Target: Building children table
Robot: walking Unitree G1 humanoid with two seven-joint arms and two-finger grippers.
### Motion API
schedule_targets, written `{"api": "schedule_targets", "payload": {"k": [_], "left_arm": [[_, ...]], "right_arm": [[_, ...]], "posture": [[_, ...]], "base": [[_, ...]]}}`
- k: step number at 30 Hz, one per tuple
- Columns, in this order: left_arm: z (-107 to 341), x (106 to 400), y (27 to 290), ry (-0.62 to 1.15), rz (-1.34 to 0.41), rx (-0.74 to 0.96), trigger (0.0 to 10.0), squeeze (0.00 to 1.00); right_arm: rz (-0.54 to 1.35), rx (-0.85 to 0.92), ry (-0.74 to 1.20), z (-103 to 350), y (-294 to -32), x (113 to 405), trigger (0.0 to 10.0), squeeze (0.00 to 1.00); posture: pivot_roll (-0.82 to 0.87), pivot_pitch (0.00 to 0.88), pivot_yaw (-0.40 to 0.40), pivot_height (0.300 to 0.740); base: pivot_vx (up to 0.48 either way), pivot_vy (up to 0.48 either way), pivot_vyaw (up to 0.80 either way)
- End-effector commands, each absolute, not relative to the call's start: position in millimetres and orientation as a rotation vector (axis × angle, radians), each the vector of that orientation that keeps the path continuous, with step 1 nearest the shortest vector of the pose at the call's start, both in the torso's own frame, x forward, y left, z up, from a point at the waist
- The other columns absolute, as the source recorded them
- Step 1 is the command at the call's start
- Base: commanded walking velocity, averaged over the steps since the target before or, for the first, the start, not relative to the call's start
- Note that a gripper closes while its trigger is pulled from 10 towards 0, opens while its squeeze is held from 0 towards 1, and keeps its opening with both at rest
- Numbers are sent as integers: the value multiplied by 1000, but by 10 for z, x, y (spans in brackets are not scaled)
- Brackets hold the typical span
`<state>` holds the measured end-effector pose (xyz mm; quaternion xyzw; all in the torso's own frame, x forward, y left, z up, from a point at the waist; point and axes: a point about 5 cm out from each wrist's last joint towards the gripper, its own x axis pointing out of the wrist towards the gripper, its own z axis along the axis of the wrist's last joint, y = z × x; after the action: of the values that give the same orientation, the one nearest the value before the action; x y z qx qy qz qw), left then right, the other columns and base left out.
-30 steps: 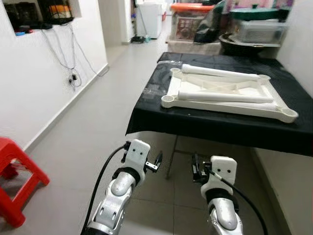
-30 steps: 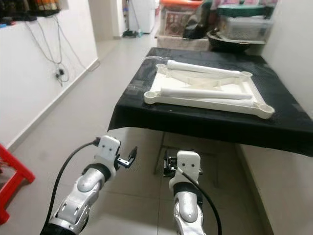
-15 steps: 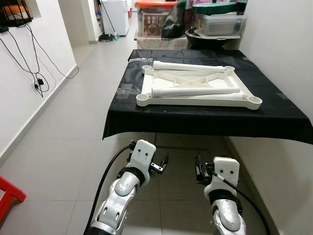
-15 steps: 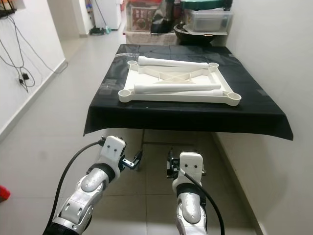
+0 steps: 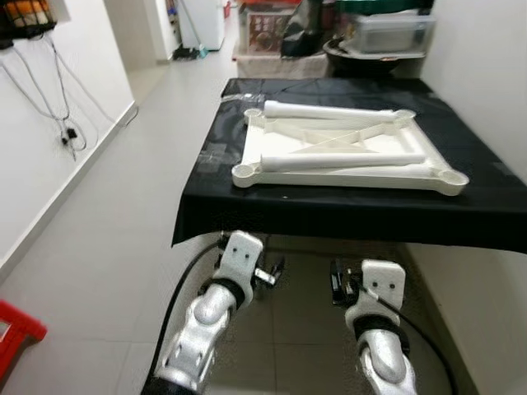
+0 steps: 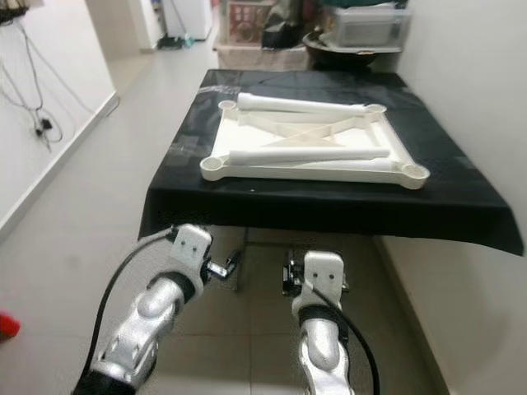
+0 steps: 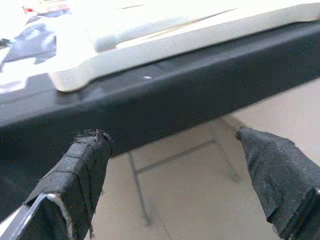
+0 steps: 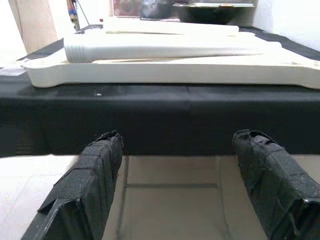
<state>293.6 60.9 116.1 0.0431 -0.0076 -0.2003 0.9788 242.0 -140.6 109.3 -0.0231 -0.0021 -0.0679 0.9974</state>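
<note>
A white plastic tabletop (image 5: 350,156) is lying upside down on the black-covered table (image 5: 329,206), showing its crossed ribs and a round socket at each corner. At least three white table legs are lying on it: two legs (image 5: 342,161) along the near side, another leg (image 5: 329,110) along the far side.

A table (image 5: 346,210) fills the centre and right of the head view, with a tabletop frame (image 5: 346,169) lying flat on it and at least three table legs (image 5: 342,160) resting across that frame, two nearer, one farther. Boxes (image 5: 387,33) sit at the top of the frame behind the table. Low in the frame, the left gripper (image 5: 268,271) and right gripper (image 5: 336,284) hang side by side below the table's near edge, fingers spread.
</note>
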Motion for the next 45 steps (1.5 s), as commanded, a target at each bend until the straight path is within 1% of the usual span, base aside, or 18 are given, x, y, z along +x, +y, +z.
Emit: {"api": "schedule_targets", "payload": {"k": [1,20,23,26,32,33,37,39,45], "left_arm": [[1123,2921,607,-3,-412,90,10000,0],[1190,2930,569,-40,-435,107,10000,0],[1218,2940,555,-54,-434,105,10000,0],[1222,2915,535,-60,-445,102,10000,0],[1297,2920,531,-94,-442,110,10000,0],[1408,2943,529,-133,-433,102,10000,0],[1522,2956,510,-172,-431,88,10000,0],[1566,2970,512,-184,-428,83,10000,0],[1622,3033,530,-189,-410,73,10000,0]], "right_arm": [[-141,-45,3,1066,-1406,2411,10000,0],[-162,-36,-17,1095,-1439,2431,10000,0],[-167,-31,-15,1092,-1462,2431,10000,0],[-171,-32,-24,1105,-1471,2421,10000,0],[-198,-17,-91,1219,-1512,2430,10000,0],[-222,-13,-128,1306,-1555,2459,10000,0],[-241,-12,-166,1406,-1591,2489,10000,0],[-246,-12,-181,1454,-1593,2509,10000,0],[-251,-4,-206,1524,-1583,2522,10000,0]], "posture": [[63,0,2,740],[70,0,4,740],[51,0,-3,740],[41,0,7,740],[44,0,9,740],[44,0,9,740],[56,0,8,740],[66,0,21,740],[70,0,16,740]], "base": [[274,0,0],[272,0,0],[270,0,0],[273,0,0],[274,0,0],[270,0,0],[273,0,0],[272,0,0],[90,0,0]]}}
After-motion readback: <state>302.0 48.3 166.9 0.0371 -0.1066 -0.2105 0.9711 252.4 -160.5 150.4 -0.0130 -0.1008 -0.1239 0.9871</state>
